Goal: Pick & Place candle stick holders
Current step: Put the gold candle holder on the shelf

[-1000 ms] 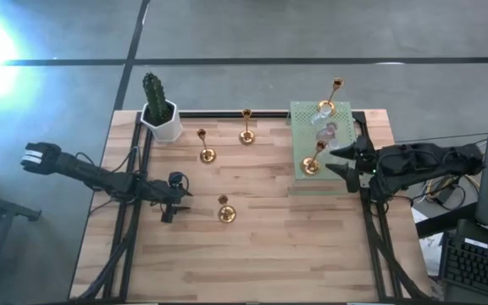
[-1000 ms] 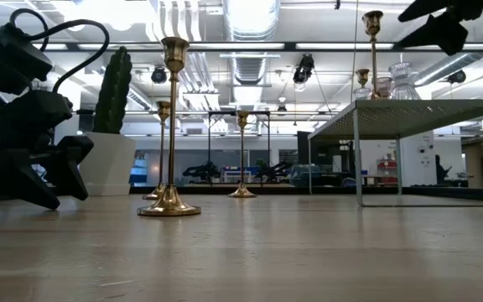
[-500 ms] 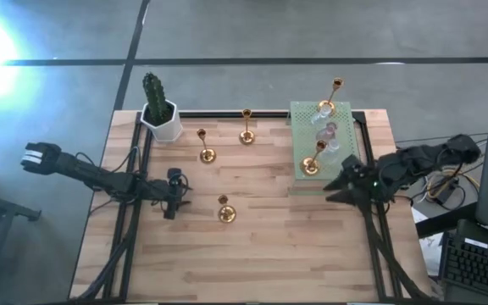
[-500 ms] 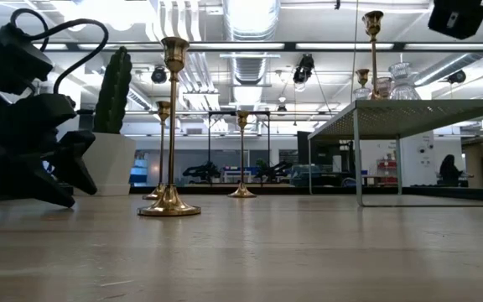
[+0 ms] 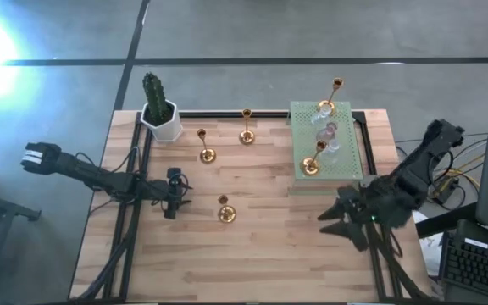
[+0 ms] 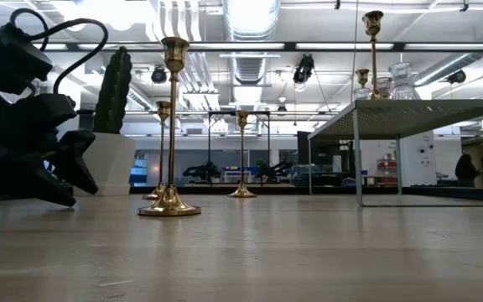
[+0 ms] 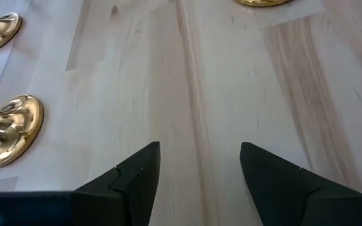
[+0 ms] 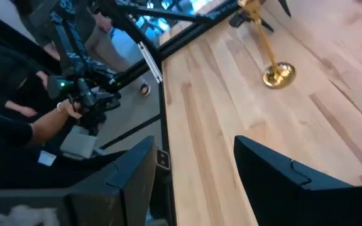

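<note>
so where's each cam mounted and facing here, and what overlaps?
High: overhead, straight down; both arms, left tool, right tool, green mat.
Low: tabletop height, level across; left arm's dark bulk, nearest gold holder.
Left wrist: looks past its open fingers at the wood.
Right wrist: past its open fingers, along the table edge.
Shared: that nearest holder also shows in high.

Light wooden counter bearing three gold candle stick holders well apart on bare planks, a white pot with a cactus at its back left corner, and a raised green perforated mat at back right.
</note>
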Controlling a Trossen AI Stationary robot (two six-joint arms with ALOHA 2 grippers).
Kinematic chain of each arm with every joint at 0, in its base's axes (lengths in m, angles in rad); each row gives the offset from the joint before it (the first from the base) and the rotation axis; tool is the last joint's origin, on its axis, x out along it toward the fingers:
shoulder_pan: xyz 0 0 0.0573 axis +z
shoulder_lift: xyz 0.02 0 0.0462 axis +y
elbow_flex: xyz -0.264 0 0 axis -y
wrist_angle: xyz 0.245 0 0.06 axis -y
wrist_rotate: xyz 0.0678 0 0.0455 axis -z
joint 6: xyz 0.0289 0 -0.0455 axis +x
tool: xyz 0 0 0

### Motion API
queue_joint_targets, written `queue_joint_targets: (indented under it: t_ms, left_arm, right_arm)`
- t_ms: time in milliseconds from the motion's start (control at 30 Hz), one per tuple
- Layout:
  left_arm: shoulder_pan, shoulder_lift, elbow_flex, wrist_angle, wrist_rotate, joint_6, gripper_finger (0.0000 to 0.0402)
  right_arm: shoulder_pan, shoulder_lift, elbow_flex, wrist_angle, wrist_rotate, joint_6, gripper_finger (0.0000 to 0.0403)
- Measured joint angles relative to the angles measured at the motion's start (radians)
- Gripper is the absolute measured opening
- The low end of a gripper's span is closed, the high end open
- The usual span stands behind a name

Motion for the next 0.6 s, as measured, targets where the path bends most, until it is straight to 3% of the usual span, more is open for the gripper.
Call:
queue_joint_targets:
  t_ms: [300, 467, 600]
  left_arm:
    - [0.0, 0.001, 0.0, 0.038, -0.012, -0.041, 0.0225]
    - [0.0, 0.001, 0.004, 0.118, 0.018, -0.39, 0.0225]
    - [0.0, 0.0, 0.008, 0.148, -0.044, -0.578, 0.0225]
  right_arm:
    - [0.145, 0.264, 0.181, -0.003, 0.293, -0.037, 0.0207]
    - [0.154, 0.396, 0.269, -0.01, 0.329, -0.038, 0.0205]
    - [0.154, 0.472, 0.321, -0.011, 0.358, -0.039, 0.02]
